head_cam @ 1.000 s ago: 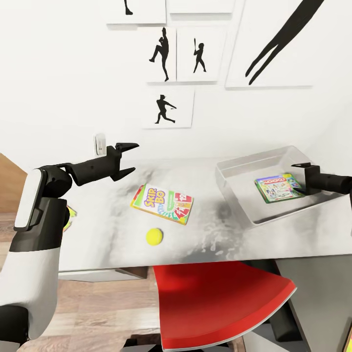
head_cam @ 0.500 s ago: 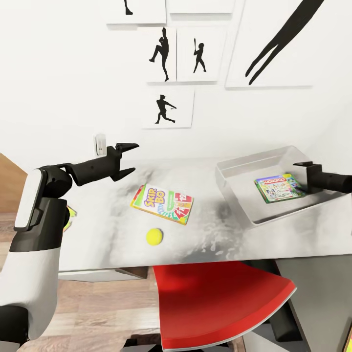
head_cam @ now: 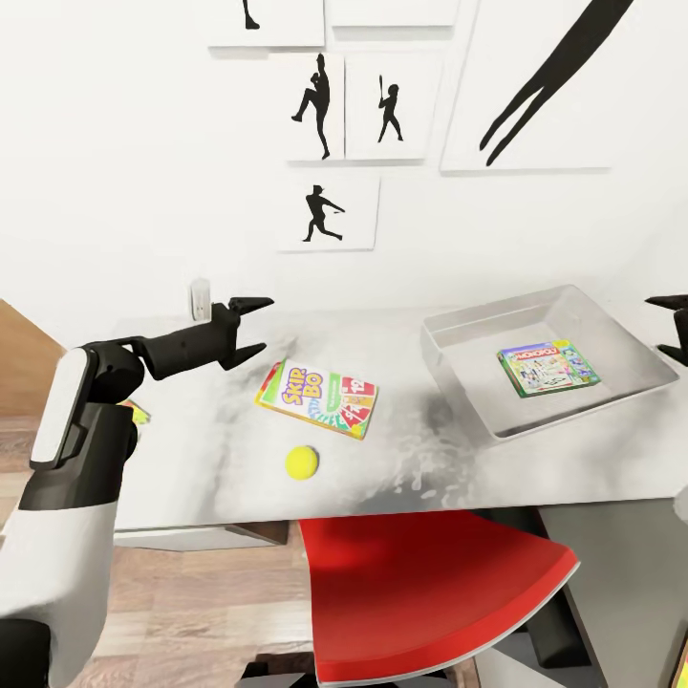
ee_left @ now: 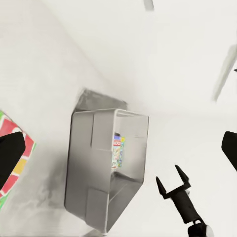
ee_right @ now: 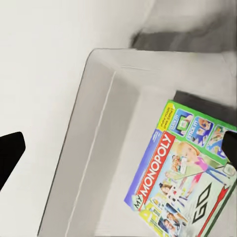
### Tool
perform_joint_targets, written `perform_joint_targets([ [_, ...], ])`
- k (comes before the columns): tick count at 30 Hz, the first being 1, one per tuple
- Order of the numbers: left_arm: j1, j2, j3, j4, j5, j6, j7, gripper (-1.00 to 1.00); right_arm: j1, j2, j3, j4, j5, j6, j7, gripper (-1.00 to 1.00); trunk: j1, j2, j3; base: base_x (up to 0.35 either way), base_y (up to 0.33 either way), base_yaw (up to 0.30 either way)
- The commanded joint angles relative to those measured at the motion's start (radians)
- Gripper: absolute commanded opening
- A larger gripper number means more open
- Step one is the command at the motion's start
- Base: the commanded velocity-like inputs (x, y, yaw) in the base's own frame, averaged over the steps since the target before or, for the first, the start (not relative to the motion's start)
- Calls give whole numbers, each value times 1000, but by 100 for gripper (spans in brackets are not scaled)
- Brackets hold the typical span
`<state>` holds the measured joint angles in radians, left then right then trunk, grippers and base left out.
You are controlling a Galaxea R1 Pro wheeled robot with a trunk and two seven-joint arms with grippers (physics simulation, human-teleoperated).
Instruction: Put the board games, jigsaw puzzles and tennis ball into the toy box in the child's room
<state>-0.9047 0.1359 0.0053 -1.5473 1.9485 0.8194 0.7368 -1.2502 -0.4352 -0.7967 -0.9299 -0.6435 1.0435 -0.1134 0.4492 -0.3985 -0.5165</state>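
On the white table (head_cam: 191, 459) lies the Skip-Bo board game (head_cam: 317, 398) (ee_left: 15, 160), with the tennis ball (head_cam: 302, 462) just in front of it. The grey toy box (head_cam: 459, 377) (ee_left: 94, 173) (ee_right: 94, 148) stands at the right and holds a Monopoly board game (head_cam: 548, 367) (ee_left: 116, 150) (ee_right: 187, 182). My left gripper (head_cam: 260, 325) hovers open above the table, left of and behind the Skip-Bo box, holding nothing. My right gripper (head_cam: 672, 327) (ee_left: 170, 178) is open and empty beside the toy box's right side. A colourful sliver (head_cam: 140, 414) peeks out behind my left arm.
A red chair (head_cam: 430, 592) is tucked under the table's front edge. The wall behind carries black silhouette prints (head_cam: 325, 205) and a small white socket (head_cam: 199, 296). Wooden floor (head_cam: 191, 592) shows at the lower left.
My right gripper has pulled back to the right, from over the Monopoly box to outside the toy box. My left arm has shifted slightly.
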Motion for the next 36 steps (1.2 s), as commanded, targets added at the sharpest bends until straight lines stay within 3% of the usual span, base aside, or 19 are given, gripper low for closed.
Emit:
perform_joint_targets([
  [1, -1, 0, 1, -1, 10, 1, 10, 100, 0, 0, -1, -3, -11, 4, -10, 100, 1, -2, -1, 0, 0, 0],
  [5, 34, 1, 1, -19, 13, 2, -17, 100, 123, 0, 63, -212, -16, 4, 109, 100, 1, -2, -1, 0, 0, 0],
  [9, 48, 2, 1, -27, 13, 2, -40, 100, 183, 2, 80, -315, -24, 4, 173, 100, 1, -2, -1, 0, 0, 0],
  [13, 67, 3, 0, -36, 13, 5, -85, 100, 317, 1, 103, -498, -41, 4, 274, 100, 1, -2, -1, -11, 0, 0],
  [14, 67, 3, 0, -36, 13, 5, -85, 100, 317, 1, 103, -498, -41, 4, 274, 100, 1, -2, -1, -36, 0, 0],
  [17, 77, 3, -8, -41, 13, 6, -104, 100, 405, -3, 110, -591, -49, 4, 321, 100, 1, -2, -1, -126, 0, 0],
  [22, 86, 3, -19, -48, 13, 7, -115, 100, 458, -6, 117, -638, -53, 4, 352, 100, 1, -2, -1, -216, 0, 0],
  [31, 92, 3, -27, -58, 13, 10, -140, 100, 506, -14, 209, -679, -56, 4, 424, 100, 1, -2, -1, -290, 19, 0],
  [36, 94, 4, -29, -60, 13, 18, -172, 100, 514, -22, 233, -684, -56, 4, 437, 100, 1, -2, -1, -287, 118, 0],
])
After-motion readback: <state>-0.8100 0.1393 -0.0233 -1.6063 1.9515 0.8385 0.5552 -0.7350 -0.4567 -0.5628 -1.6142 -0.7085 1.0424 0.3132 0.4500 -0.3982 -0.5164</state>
